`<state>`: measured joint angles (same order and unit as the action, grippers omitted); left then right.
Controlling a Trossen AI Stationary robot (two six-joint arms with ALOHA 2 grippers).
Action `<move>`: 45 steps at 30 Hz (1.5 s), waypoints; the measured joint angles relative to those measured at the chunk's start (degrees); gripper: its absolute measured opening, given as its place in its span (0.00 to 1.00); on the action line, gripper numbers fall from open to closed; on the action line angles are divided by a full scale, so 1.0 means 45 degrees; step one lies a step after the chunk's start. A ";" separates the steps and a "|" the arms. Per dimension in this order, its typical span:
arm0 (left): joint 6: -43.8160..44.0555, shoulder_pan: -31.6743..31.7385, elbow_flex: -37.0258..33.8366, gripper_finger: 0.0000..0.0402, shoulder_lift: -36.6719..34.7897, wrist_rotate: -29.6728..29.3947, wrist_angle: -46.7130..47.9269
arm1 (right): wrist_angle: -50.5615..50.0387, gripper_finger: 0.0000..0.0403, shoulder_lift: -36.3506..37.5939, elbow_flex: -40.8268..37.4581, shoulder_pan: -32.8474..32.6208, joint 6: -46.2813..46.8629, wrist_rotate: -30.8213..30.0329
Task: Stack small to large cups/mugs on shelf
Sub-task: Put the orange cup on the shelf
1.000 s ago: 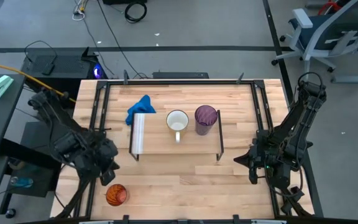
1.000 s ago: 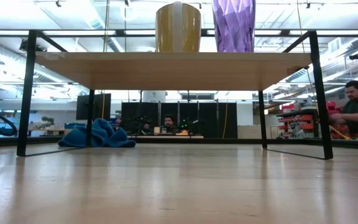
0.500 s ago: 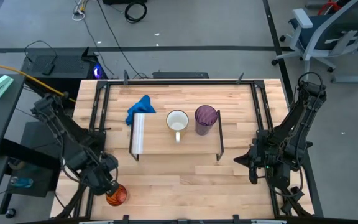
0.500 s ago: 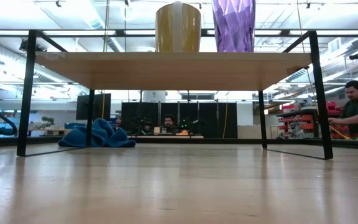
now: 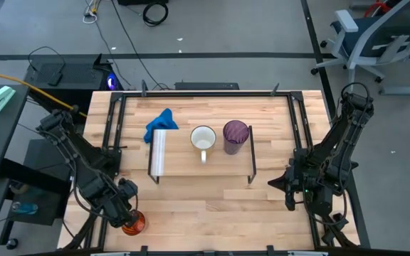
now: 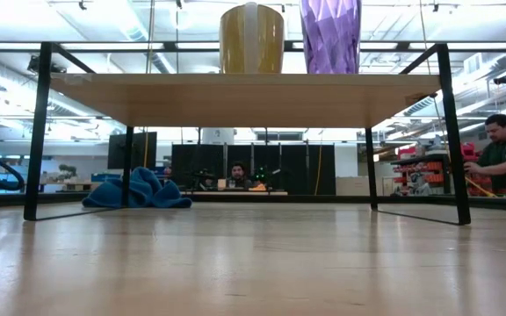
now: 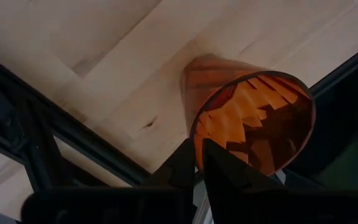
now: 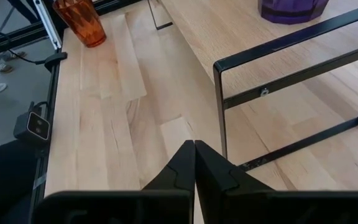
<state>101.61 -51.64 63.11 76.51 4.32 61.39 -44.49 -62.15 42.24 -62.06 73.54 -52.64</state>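
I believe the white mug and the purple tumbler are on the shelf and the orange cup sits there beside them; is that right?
Not quite. The white mug and purple tumbler are on the shelf, but the high view shows the orange cup on the tabletop's near left corner, at the left tool.

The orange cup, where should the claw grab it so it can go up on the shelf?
Grab the orange cup by its rim, coming down from above. It stands upright with its open mouth up and has no handle, and its wall is thin, so a finger fits inside. The left claw is right at that rim, at the table's near left corner.
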 joint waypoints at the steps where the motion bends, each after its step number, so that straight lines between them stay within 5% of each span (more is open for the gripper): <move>1: 0.0009 0.0000 0.0000 0.11 0.0000 -0.0024 0.0000 | -0.0004 0.03 0.0000 0.0001 0.0000 0.0000 0.0000; 17: 0.0177 0.0005 -0.0024 0.27 0.0600 -0.0337 0.0080 | 0.0000 0.03 0.0000 0.0001 0.0000 0.0010 0.0000; 37: -0.0498 0.0005 -0.0029 0.33 0.1825 -0.0215 0.0188 | 0.0000 0.03 0.0000 0.0001 0.0000 0.0102 0.0000; 45: -0.0532 0.0005 -0.0029 0.28 0.1831 -0.0217 0.0194 | 0.0000 0.03 0.0000 0.0001 0.0002 0.0102 0.0004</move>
<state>99.22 -51.62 62.98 84.75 3.34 62.26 -44.49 -62.15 42.24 -62.05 74.00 -52.62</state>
